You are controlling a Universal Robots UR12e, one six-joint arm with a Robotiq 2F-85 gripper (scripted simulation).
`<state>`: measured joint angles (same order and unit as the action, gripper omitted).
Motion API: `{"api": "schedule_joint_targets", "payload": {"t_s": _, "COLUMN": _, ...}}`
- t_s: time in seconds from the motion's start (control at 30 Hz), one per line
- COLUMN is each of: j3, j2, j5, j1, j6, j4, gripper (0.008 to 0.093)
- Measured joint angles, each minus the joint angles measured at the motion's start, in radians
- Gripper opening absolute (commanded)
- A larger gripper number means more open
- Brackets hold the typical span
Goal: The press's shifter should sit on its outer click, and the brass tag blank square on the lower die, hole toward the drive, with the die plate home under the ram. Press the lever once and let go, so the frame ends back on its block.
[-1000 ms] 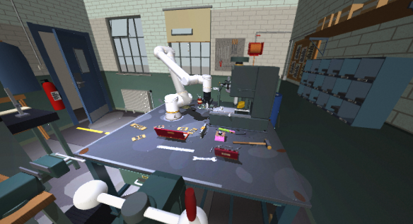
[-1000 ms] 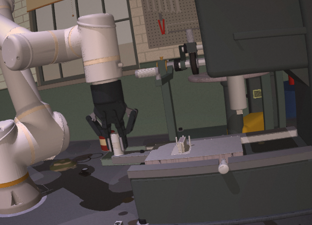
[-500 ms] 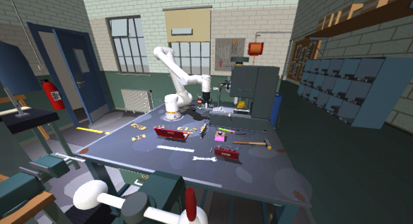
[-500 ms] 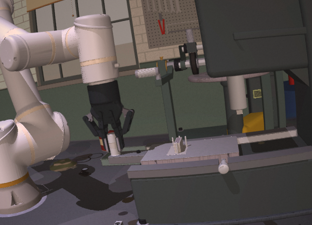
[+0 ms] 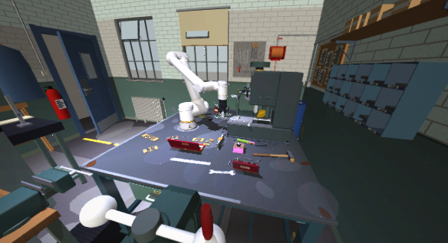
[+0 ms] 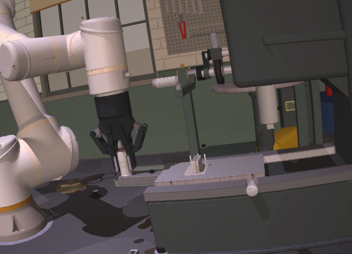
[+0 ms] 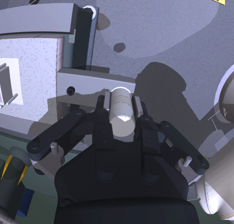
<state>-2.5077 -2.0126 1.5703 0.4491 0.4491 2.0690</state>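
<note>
The upper part of a pale upright peg handle (image 6: 124, 162) is hidden between my fingers. It stands on the outer end of a flat grey bar (image 6: 136, 178) that joins the die plate (image 6: 216, 169). The die plate lies on the press bed, left of the ram (image 6: 266, 109). The lower die (image 6: 197, 164) with its thin pins sits on the plate, and I see no brass blank on it. The press lever (image 6: 166, 81), with a knurled grip, sticks out level above. My gripper (image 6: 123, 163) points straight down and is closed on the peg handle (image 7: 122, 111).
Behind the work stand the green press column (image 6: 284, 35), a pegboard and windows. The arm's base (image 6: 20, 194) is to the left. A white knob (image 6: 252, 189) projects from the press front. Brass blanks (image 5: 150, 137), red trays (image 5: 185, 144), a hammer (image 5: 273, 155) and a wrench (image 5: 221, 172) lie across the table.
</note>
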Motion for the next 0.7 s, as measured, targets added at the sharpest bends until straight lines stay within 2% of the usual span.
{"api": "schedule_joint_targets", "payload": {"t_s": 0.7, "j3": -0.008, "j2": -0.011, "j5": -0.004, "j1": 0.005, "j6": 0.005, "j4": 0.008, "gripper": 0.008}}
